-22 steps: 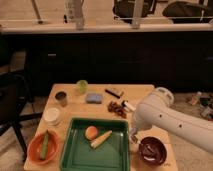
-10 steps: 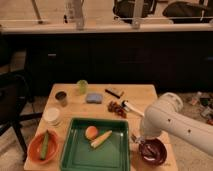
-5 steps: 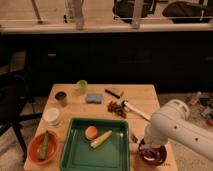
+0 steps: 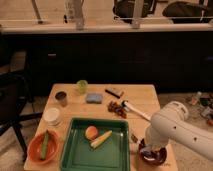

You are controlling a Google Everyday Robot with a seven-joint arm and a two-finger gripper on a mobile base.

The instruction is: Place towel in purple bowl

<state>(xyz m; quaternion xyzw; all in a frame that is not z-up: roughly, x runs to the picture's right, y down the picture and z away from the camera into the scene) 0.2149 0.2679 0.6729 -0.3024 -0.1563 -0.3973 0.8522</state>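
The towel (image 4: 93, 98) is a small blue-grey folded cloth lying on the wooden table (image 4: 145, 95) at the back middle. The purple bowl (image 4: 153, 155) stands at the table's front right corner, partly covered by my arm. My gripper (image 4: 149, 147) is at the end of the white arm (image 4: 172, 127), low over the bowl's left rim and far from the towel. The arm hides most of the gripper, and nothing of the towel is near it.
A green tray (image 4: 75, 150) holds an orange fruit (image 4: 91, 132) and a yellow piece (image 4: 101, 139). An orange bowl (image 4: 35, 150), white cup (image 4: 51, 116), dark cup (image 4: 61, 98), green cup (image 4: 82, 86), black object (image 4: 115, 93), brown pile (image 4: 117, 107) and white stick (image 4: 135, 111) are also on the table.
My arm has swung to the right and forward, away from the table's middle, and the gripper has come down over the purple bowl. The towel has not moved.
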